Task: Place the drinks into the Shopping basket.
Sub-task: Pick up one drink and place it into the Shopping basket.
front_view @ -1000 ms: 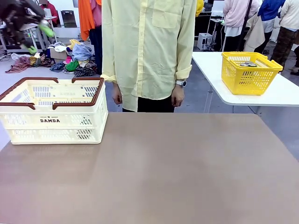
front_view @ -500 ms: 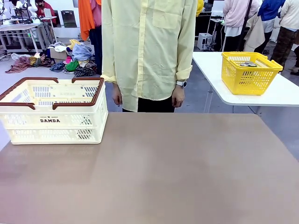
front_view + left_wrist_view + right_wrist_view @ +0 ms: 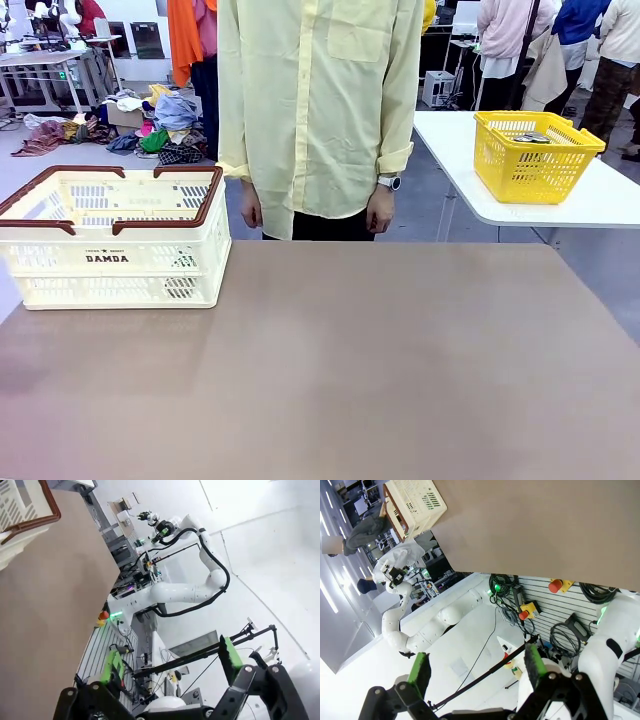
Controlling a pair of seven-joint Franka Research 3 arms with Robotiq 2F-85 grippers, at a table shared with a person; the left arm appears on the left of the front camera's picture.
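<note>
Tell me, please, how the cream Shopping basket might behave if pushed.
The Shopping basket looks like moulded plastic with slotted walls, so probably stiff and light. Wide and low on the smooth table, it would likely slide rather than tip.

Past our brown matte table's [image 3: 400, 380] right corner we see a white table [image 3: 450, 150] bearing a yellow mesh basket [image 3: 535, 160]; past its left, clothes [image 3: 150, 125] heaped on grey floor [image 3: 20, 165].

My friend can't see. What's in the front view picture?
A cream Shopping basket with dark red-brown handles sits at the left of a brown table. A person in a pale yellow shirt stands behind the table. A yellow mesh basket sits on a white table farther back.
</note>
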